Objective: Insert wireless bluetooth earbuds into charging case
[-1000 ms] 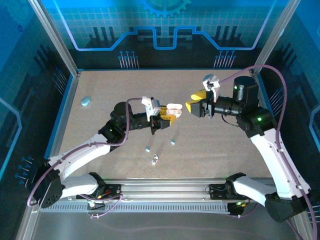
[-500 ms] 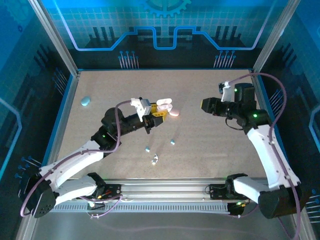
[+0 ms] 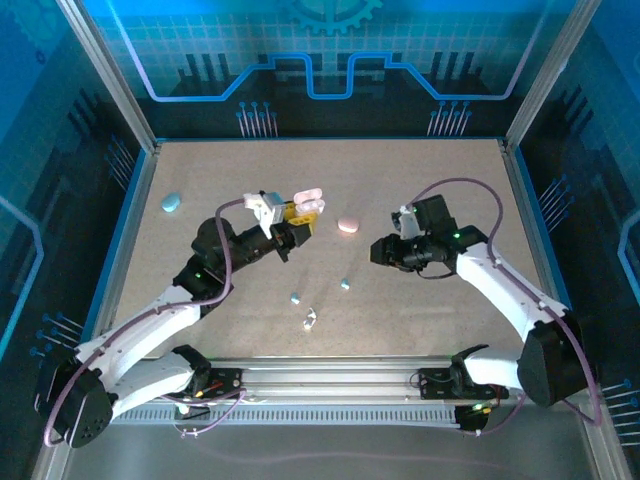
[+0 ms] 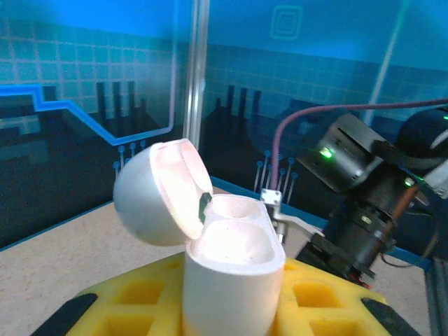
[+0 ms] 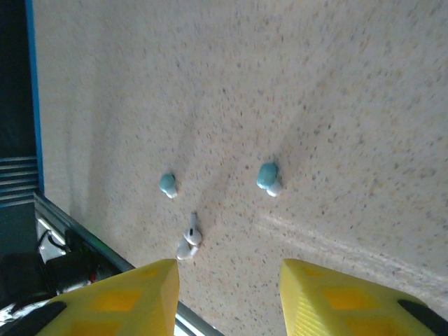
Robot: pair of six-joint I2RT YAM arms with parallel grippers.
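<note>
My left gripper (image 3: 296, 217) is shut on a white charging case (image 4: 231, 266), held upright above the table. Its lid (image 4: 157, 192) is swung open to the left, and both wells look empty. Two light blue earbuds (image 5: 168, 185) (image 5: 267, 176) and a white pair of earbuds (image 5: 189, 241) lie on the speckled table below my right gripper (image 5: 227, 294), which is open with nothing between its yellow fingers. In the top view the blue earbuds (image 3: 295, 298) (image 3: 345, 284) and the white earbuds (image 3: 310, 320) lie left of and nearer than the right gripper (image 3: 378, 250).
A closed pink case (image 3: 348, 224) lies on the table between the two grippers. A light blue case (image 3: 172, 203) rests near the left wall. The metal rail (image 3: 340, 375) runs along the near edge, close to the white earbuds.
The left gripper has carried the open case to the left and slightly back. The right arm has swung down towards the table, its jaws a little narrower.
</note>
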